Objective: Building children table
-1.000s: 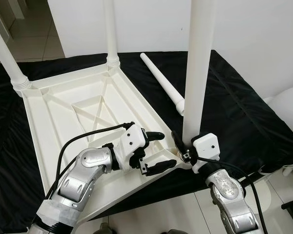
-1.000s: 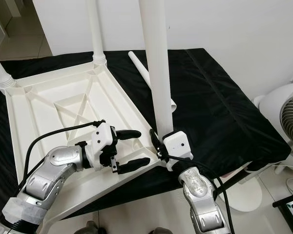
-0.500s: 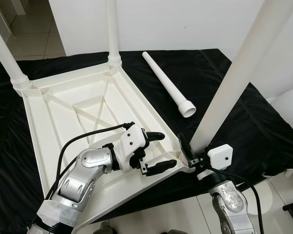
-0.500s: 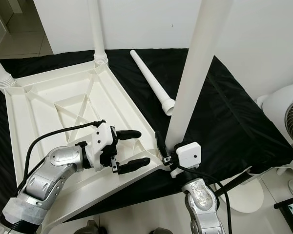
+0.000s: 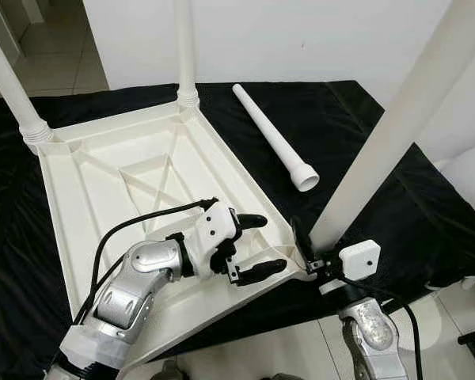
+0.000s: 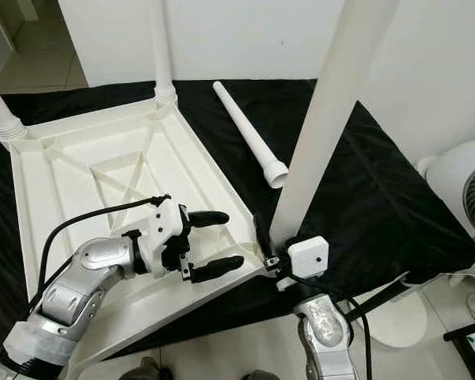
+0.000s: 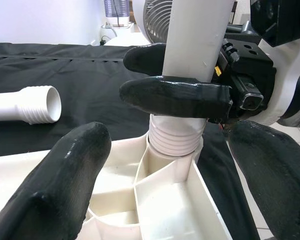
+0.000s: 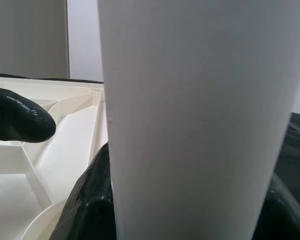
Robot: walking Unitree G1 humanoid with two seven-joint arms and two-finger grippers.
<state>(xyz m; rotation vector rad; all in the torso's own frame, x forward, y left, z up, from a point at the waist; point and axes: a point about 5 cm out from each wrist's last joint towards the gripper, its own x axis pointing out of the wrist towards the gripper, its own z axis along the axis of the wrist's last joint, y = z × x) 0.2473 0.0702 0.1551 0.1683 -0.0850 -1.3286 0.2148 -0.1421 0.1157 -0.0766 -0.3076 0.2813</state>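
The white plastic table top (image 5: 134, 182), lying upside down on the black cloth-covered surface (image 5: 364, 150), carries two fitted white legs (image 5: 186, 47) at its far corners, while a loose tapered white plastic tube leg (image 5: 273, 136) lies on the cloth just beside its right edge. The right gripper (image 5: 307, 255) is clamped on the base of a third long white plastic leg (image 5: 396, 119) at the near right corner socket (image 7: 175, 142); a second ago this leg stood upright, half a second ago it was tipped away to the right, and it now leans about as far, top well off vertical. In the left wrist view the ribbed end sits at the socket mouth, not visibly driven home. The left gripper (image 5: 252, 245), fingers spread apart and holding nothing, hovers over the rim of the top next to that corner, unchanged in place. Judgement: the tilt means the leg is not yet seated; it likely needs bringing back to vertical before pressing or twisting in, otherwise the ribbed end may bind or pop out of the corner
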